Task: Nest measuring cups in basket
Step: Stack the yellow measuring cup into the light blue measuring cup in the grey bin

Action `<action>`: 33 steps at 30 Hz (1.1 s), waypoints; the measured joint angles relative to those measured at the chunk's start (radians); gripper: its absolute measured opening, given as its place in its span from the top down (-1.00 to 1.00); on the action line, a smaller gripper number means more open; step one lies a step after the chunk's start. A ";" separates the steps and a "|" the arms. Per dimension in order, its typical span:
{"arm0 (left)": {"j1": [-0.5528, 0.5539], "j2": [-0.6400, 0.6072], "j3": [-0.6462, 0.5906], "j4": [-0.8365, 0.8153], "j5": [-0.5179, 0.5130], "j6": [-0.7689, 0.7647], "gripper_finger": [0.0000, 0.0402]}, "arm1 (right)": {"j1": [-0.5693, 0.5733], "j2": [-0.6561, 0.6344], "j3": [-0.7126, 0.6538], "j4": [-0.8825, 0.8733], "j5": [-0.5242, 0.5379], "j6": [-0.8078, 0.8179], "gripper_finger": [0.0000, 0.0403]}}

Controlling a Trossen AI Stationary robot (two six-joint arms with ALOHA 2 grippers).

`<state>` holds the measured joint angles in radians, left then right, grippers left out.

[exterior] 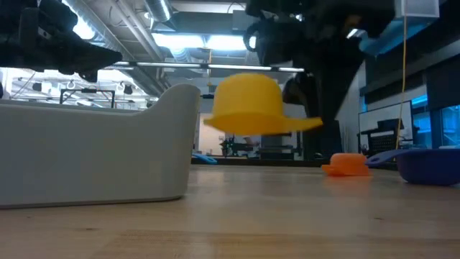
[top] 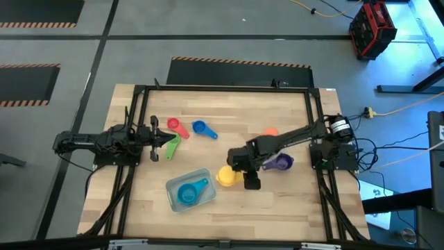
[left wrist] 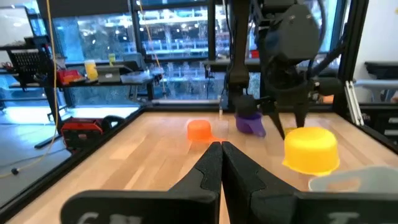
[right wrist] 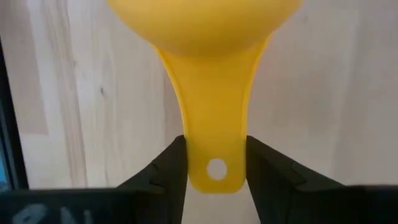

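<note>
A pale wooden table (top: 291,201) with a black frame (top: 222,88) around its edge stands on a grey floor (top: 208,28). Orange-and-black hazard tape (top: 239,63) marks the floor just behind the table, with more strips at the far left. A red-and-black case (top: 372,29) sits on the floor beyond the table's right back corner. A yellow cable (top: 409,105) runs across the floor on the right. Ceiling lights (exterior: 208,42) glow in the room behind, and shelving shows behind glass (left wrist: 93,56).

yellow cup (exterior: 260,105) upside down, lifted beside basket (top: 177,199) | teal cup (top: 189,194) in basket
</note>
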<state>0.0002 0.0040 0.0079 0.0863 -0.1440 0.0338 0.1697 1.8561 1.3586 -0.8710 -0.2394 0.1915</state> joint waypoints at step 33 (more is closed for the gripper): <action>0.000 0.004 0.000 0.338 -0.054 0.242 0.43 | -0.452 0.003 0.301 0.156 -0.706 0.407 0.29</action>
<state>0.0004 0.0082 0.0082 0.4243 -0.1978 0.2761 -0.2825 1.8591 1.6592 -0.7150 -0.9453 0.5989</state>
